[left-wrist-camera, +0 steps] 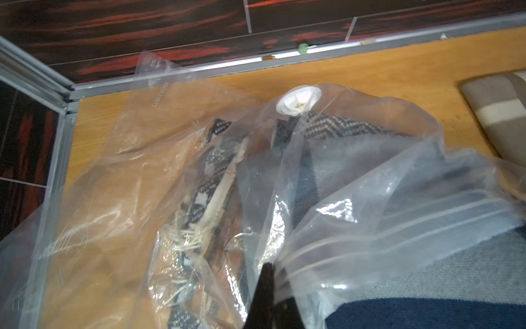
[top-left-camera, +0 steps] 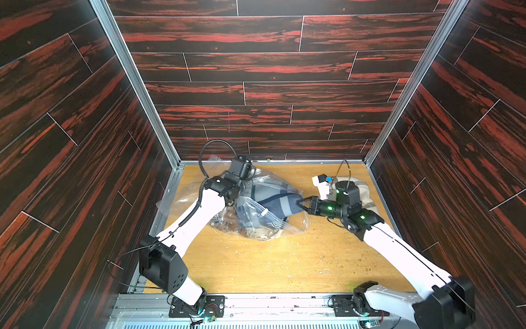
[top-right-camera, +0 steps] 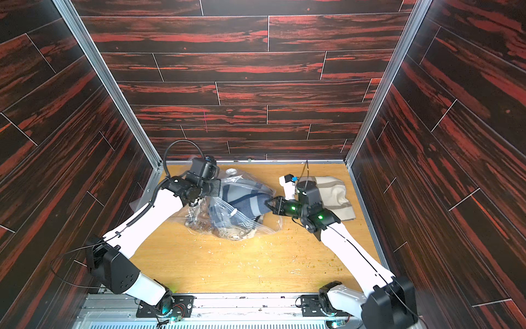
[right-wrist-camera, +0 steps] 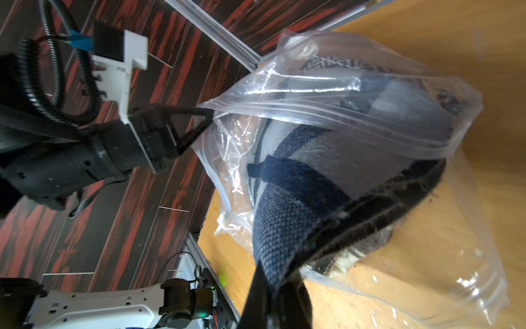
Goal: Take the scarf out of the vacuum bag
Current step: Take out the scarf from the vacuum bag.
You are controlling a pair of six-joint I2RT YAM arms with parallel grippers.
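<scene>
Wooden tabletop [top-left-camera: 256, 262], dark-panelled enclosure. Far-left of centre lies the vacuum bag [top-left-camera: 253, 216], its zip edge pinched by the left gripper [right-wrist-camera: 209, 115]. At the bag's mouth, the right gripper [top-left-camera: 299, 203] clamps the protruding navy-grey scarf [top-left-camera: 279, 203].

vacuum bag [top-left-camera: 248, 209]: glossy crinkled plastic (clear) | scarf [top-left-camera: 281, 203]: matt knit cloth | table [top-left-camera: 270, 265]: smooth wood

Crumpled clear vacuum bag [top-left-camera: 253, 216] lies mouth open, navy-grey striped scarf [top-left-camera: 281, 205] partly out.
</scene>
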